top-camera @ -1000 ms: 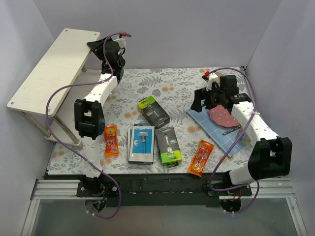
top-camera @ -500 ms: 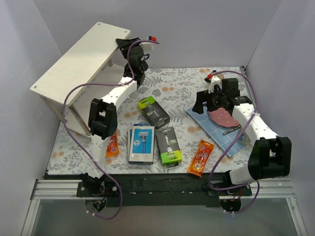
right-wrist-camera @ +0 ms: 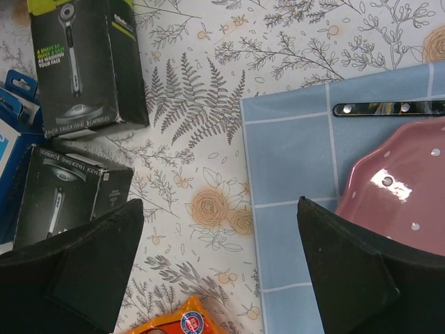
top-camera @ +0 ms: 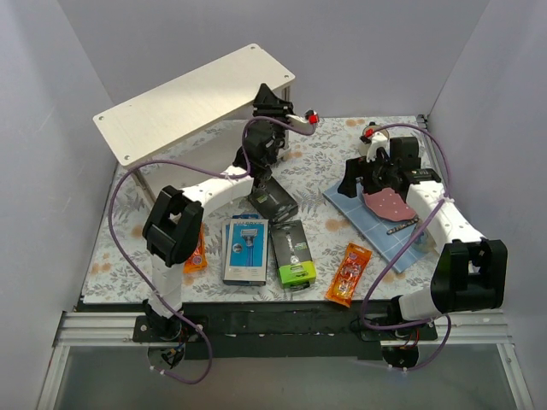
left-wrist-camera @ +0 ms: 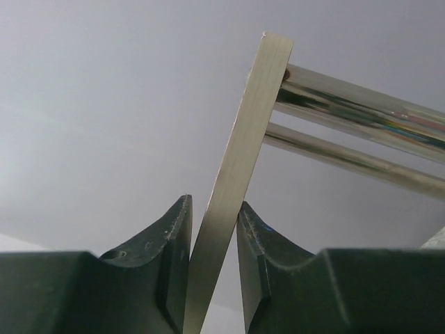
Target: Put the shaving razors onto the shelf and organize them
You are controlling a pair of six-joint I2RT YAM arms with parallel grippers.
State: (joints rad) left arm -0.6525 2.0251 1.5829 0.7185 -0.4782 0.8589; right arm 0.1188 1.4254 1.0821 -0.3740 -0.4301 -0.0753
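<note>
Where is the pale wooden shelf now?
Top view, left of centre: pale wooden shelf, board edge pinched in the left hand, just beyond a black lime-ended box.

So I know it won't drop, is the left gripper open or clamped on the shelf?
Clamped. In the left wrist view, the left gripper has both fingers pressed against the shelf board between them.

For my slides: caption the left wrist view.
The left hand grips the shelf by its board edge, chrome legs running off to the right.
</note>
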